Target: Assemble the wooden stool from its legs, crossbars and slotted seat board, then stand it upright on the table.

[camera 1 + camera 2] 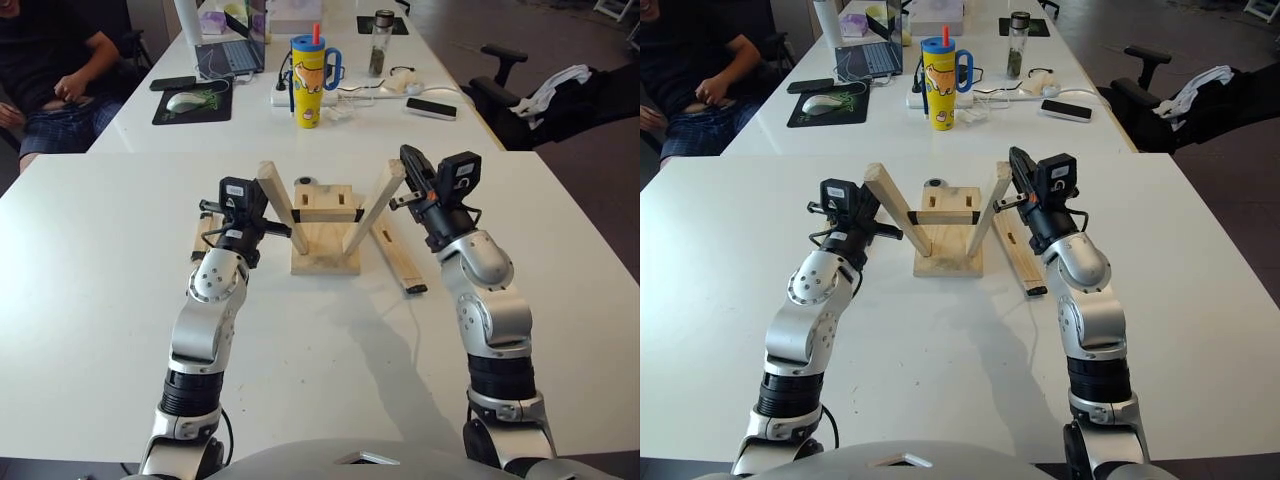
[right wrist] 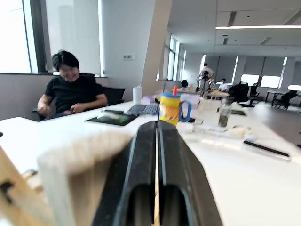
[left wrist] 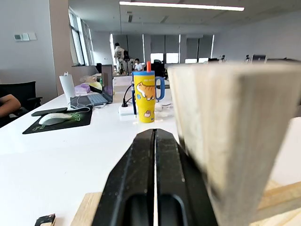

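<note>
The slotted seat board (image 1: 325, 255) lies flat mid-table with two wooden legs standing in it, splayed apart: the left leg (image 1: 279, 205) and the right leg (image 1: 373, 205). A crossbar (image 1: 328, 214) joins them. My left gripper (image 1: 287, 232) is shut, its tip resting against the left leg's outer side; the left wrist view has that leg (image 3: 230, 141) right beside the closed fingers (image 3: 141, 160). My right gripper (image 1: 407, 156) is shut and points forward next to the right leg's top, empty. A loose leg (image 1: 400, 260) lies to the right of the board, and another wooden piece (image 1: 206, 236) lies under my left arm.
The far table holds a yellow cup (image 1: 309, 82), a laptop (image 1: 232, 52), a mouse on a pad (image 1: 192, 101), a phone (image 1: 431, 108) and a bottle (image 1: 381, 44). An office chair (image 1: 500, 80) stands at the back right. The near half of my table is bare.
</note>
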Tool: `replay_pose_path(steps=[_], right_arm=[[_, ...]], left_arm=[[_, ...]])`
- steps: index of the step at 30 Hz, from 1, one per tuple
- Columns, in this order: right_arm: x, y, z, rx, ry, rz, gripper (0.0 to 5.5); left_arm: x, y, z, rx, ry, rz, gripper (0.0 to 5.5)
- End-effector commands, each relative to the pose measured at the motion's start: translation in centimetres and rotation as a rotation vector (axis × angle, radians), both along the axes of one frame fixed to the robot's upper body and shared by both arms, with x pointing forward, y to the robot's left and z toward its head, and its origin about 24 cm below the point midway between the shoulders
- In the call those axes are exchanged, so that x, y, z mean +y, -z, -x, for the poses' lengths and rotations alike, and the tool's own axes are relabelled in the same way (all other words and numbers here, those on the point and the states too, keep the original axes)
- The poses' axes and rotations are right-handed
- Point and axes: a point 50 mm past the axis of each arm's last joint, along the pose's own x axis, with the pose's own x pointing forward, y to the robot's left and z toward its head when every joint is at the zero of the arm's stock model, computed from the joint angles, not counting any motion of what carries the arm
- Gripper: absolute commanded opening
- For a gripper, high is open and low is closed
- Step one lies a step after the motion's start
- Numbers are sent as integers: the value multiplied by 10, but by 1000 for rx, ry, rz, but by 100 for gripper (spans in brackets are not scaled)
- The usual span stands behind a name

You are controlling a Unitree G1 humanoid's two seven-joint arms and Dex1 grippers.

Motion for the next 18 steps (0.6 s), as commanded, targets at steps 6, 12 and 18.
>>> replay_pose_path(steps=[6, 12, 18], right_arm=[[-25, 43, -5, 179, 45, 41, 0], [-36, 37, -20, 128, 68, 60, 0], [-32, 15, -34, 27, -67, 8, 0]], left_arm=[[55, -26, -12, -129, -172, -15, 3], [86, -45, -29, -134, -85, -107, 3], [85, -30, -28, 119, 527, -474, 3]])
